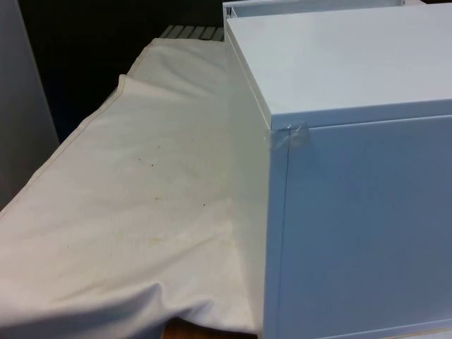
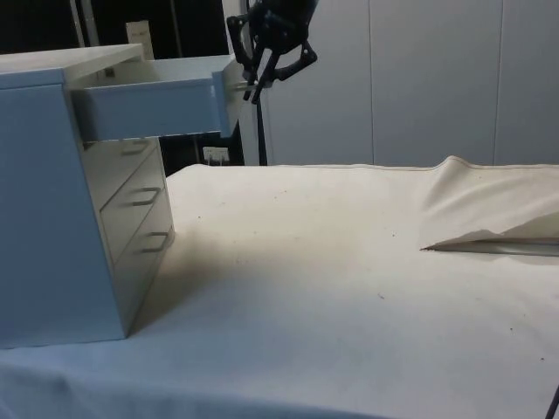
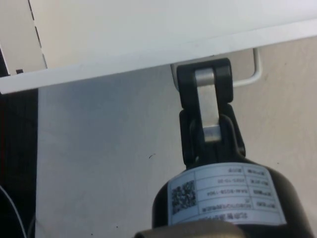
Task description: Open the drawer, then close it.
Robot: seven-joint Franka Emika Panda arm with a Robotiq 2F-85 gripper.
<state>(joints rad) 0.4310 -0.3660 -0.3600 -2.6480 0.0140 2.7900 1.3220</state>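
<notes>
Side view: the top drawer (image 2: 153, 106) is seen pulled out of the chest (image 2: 61, 201), its handle (image 3: 250, 69) pinched by closed fingers (image 3: 205, 99) (presumably for pushing it back).

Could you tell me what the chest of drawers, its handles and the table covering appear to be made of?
The chest of drawers looks like painted sheet metal or laminated board: flat, smooth, pale panels with crisp edges and a soft sheen. The handle looks like thin bent metal wire, light and glossy. The cloth is a matte off-white woven fabric, judging by its folds, hemmed edge and small stains.
</notes>
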